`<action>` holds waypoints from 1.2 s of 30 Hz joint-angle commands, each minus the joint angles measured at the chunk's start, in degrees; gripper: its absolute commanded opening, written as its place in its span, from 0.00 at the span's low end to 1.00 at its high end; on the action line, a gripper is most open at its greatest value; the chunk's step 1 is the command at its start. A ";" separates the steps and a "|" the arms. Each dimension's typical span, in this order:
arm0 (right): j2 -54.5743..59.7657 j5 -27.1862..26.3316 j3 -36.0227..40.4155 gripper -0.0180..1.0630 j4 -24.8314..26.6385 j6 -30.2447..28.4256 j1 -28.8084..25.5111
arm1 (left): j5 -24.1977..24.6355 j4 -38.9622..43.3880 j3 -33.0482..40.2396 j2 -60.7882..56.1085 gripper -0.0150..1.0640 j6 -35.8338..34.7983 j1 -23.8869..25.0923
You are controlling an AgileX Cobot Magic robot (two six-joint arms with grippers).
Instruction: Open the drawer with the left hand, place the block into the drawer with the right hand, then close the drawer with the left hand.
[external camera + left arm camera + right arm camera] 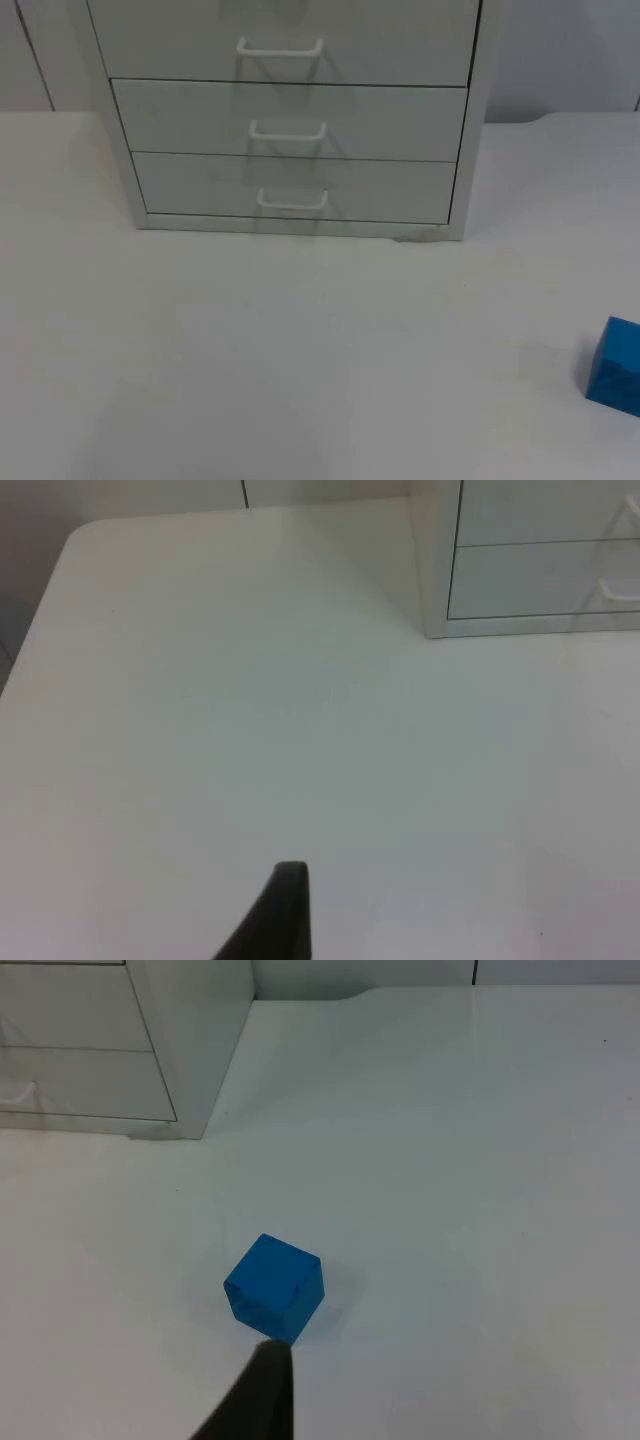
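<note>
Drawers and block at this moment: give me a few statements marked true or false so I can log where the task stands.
1. All three drawers of the cabinet are shut. True.
2. The block is red. False: it is blue.
3. The block lies inside the bottom drawer. False: it lies on the table, apart from the cabinet, toward the right arm's side.
4. Each drawer has a white handle. True.
5. The left gripper grips a handle. False: it is above bare table, away from the cabinet.
6. The right gripper is close to the block but not holding it. True.
</note>
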 commanded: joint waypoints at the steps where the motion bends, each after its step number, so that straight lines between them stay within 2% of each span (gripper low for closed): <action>1: -0.22 -0.33 0.03 0.98 0.22 -0.01 -0.07 | -0.67 -0.62 0.22 -0.22 0.98 -0.29 -0.14; 30: -0.22 -0.33 0.03 0.98 0.22 -0.01 -0.07 | -0.67 2.51 0.22 -0.22 0.98 -2.14 -0.16; 33: -0.22 -0.22 -0.25 0.98 0.22 -0.01 -0.07 | -1.42 1.28 -0.33 -0.22 0.98 0.18 -0.16; 36: -0.22 1.16 -3.02 0.98 1.06 -0.47 -0.07 | -5.12 -1.28 -2.50 -0.22 0.98 2.38 -0.16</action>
